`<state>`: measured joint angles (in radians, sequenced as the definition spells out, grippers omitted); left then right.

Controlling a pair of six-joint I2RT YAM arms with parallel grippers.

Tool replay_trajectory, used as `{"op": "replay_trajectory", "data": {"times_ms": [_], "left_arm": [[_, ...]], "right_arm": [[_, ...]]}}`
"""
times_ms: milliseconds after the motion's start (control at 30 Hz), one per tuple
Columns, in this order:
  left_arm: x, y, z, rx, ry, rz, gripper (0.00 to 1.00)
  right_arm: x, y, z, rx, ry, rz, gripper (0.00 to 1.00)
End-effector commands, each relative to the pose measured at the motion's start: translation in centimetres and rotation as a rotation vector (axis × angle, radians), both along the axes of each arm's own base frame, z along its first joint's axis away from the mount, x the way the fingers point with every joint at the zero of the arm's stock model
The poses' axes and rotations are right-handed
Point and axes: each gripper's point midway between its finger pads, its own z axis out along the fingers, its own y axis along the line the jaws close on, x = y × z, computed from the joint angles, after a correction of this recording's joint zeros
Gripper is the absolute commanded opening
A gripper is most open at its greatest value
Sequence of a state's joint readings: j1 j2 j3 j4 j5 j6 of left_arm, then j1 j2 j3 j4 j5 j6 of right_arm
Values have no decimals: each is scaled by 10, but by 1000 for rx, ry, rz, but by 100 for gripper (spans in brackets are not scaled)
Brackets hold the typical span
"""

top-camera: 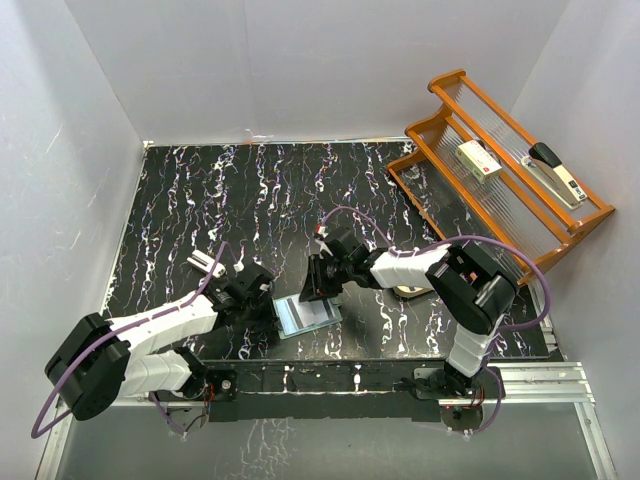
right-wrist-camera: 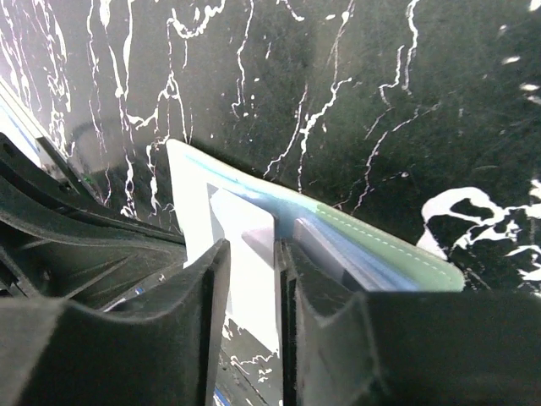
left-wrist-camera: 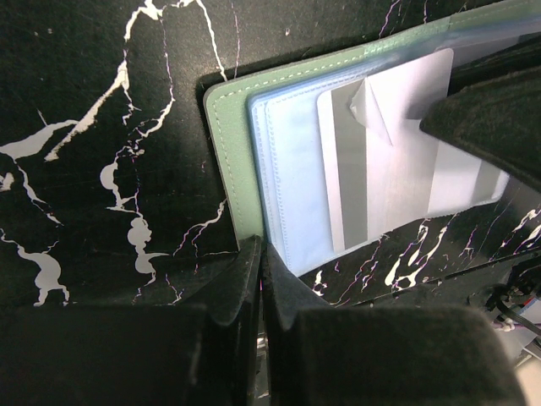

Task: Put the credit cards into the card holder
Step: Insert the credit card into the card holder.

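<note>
Right end effector [right-wrist-camera: 254,262] releases a credit card [right-wrist-camera: 245,220], long axis pointing ahead over the open card holder [right-wrist-camera: 397,254]; left end effector [left-wrist-camera: 260,254], closed, touches its edge.

Black tabletop [top-camera: 200,200] with white marble veins, boxed in by plain pale walls [top-camera: 300,60] on three sides. An orange wooden rack [top-camera: 586,218] sits at 2 o'clock, holding a stapler [top-camera: 556,172] and a small box [top-camera: 478,160]. A metal rail [top-camera: 545,377] runs along 6 o'clock. Light's soft and even.
</note>
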<state>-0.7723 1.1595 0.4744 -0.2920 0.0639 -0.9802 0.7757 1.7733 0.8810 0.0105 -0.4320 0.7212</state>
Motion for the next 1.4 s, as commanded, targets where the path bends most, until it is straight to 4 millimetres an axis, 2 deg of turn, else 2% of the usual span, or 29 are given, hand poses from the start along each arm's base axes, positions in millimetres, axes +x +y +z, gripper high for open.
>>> {"op": "replay_trajectory", "data": {"times_ms": [0,67,233,500,700,867,1000,1133,1367], "left_arm": [[-5,-2,1,-28,16,-6,3],[-6,-5,3,-49,19,-1,4],[-5,-5,6,-59,11,3,4],[-3,-9,7,-77,3,-9,4],[-4,-15,4,-110,6,-18,4],[-3,-17,9,-130,3,-8,5],[1,-7,13,-102,1,38,7],[5,1,18,-121,-6,88,13],[0,3,8,-132,30,91,22]], "right_arm": [[5,-8,0,-63,-33,-31,31],[5,-7,14,-48,-47,-35,37],[1,-13,15,-82,-50,-48,44],[-10,-2,14,-60,-25,-42,46],[-18,18,24,14,-7,-108,45],[-8,2,27,-87,-57,-161,48],[-8,-7,31,-145,-89,-136,50],[-13,-7,34,-135,-94,-115,54],[-20,-4,27,-122,-69,-104,55]]}}
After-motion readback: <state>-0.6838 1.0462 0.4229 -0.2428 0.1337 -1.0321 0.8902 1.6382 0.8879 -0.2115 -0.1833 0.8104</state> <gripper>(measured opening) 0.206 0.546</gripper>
